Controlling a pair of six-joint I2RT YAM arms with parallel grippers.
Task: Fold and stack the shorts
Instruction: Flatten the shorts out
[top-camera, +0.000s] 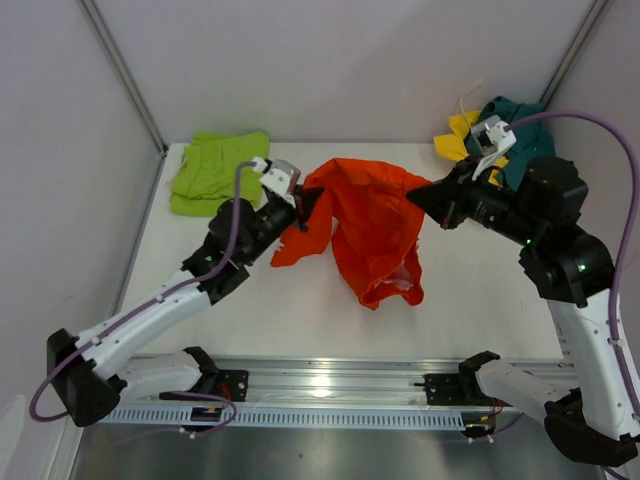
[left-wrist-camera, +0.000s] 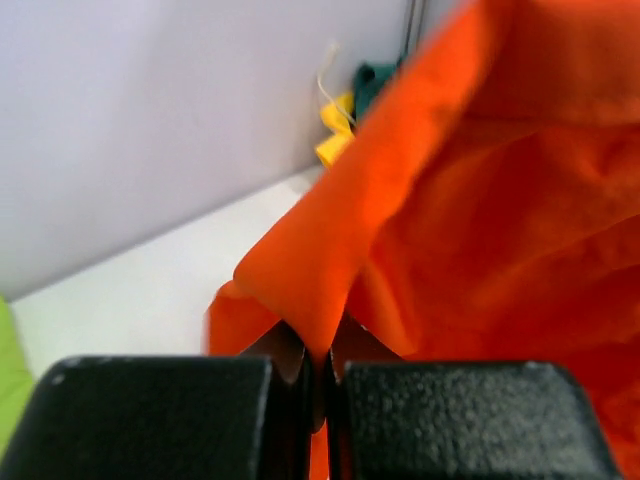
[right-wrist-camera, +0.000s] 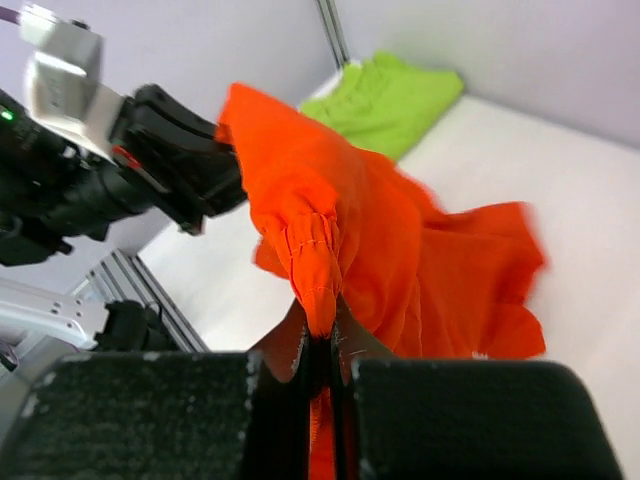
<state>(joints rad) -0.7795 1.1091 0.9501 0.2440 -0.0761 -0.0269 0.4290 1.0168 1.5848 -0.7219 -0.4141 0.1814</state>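
Far left, lime green pair (top-camera: 218, 170) lying folded. Next, left gripper (top-camera: 302, 208) clamped on one edge of the orange pair (top-camera: 375, 235), hanging above mid-table (top-camera: 480, 290) between both arms; right gripper (top-camera: 418, 195) pinching the opposite edge. Risk: thin bites slipping under uneven pull, cloth dropping bunched.

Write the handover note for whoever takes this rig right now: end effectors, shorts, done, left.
Left end effector: shut on orange shorts.
Right end effector: shut on the same pair, lifted between both arms, lower part hanging above the table.
Lime green pair: folded, far left corner.
Yellow pair and teal pair: heaped, far right corner.
Done: green, it seems.
Left: fold orange, yellow, teal; stack.
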